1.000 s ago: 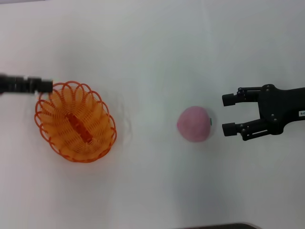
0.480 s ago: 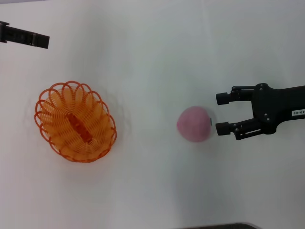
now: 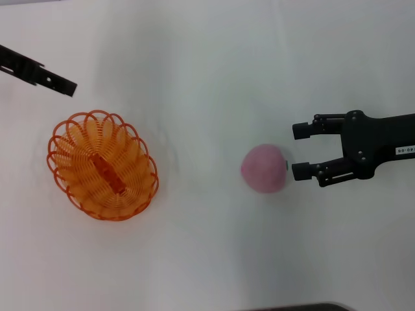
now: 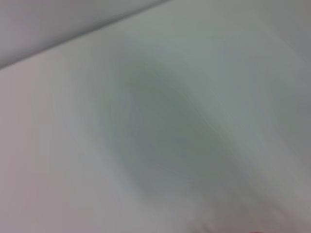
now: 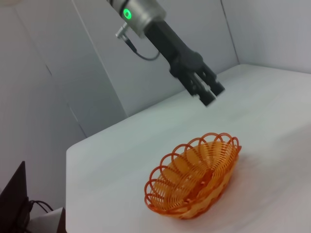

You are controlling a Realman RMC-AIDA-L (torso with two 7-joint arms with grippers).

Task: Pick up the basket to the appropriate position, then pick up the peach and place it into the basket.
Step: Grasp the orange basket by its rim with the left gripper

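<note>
Head view. One basket (image 3: 102,166), left of centre, sits flat on the white table (image 3: 207,65) and holds nothing. One peach (image 3: 264,168), right of centre, well apart from the basket. Right gripper (image 3: 299,151) enters from the right edge with its two fingers spread wide and nothing between them. The lower fingertip is just beside the peach's right flank; whether it touches cannot be told. The upper fingertip stands clear above the fruit. Left gripper (image 3: 65,86) in the upper left, above the basket and clear of its rim; only a thin dark bar of it shows, so its opening cannot be told.

Left wrist view. Only blurred pale surface; neither basket nor peach shows, and nothing of the fingers.

Right wrist view. Basket (image 5: 194,177) in the lower middle, scalloped loops up. Left gripper (image 5: 208,93) hangs above and beyond it, not touching; from this angle too its opening cannot be told. A green light glows on its arm in the upper part of the frame. The peach is out of this view.

Handling, as a judgement. The peach looks matte and round, probably light; it will roll if nudged from one side, so take it across its widest part with both fingers closing evenly. The basket looks like light, springy wire-form plastic; best pinched at one rim loop.

Count: one basket, one peach, two grippers.
</note>
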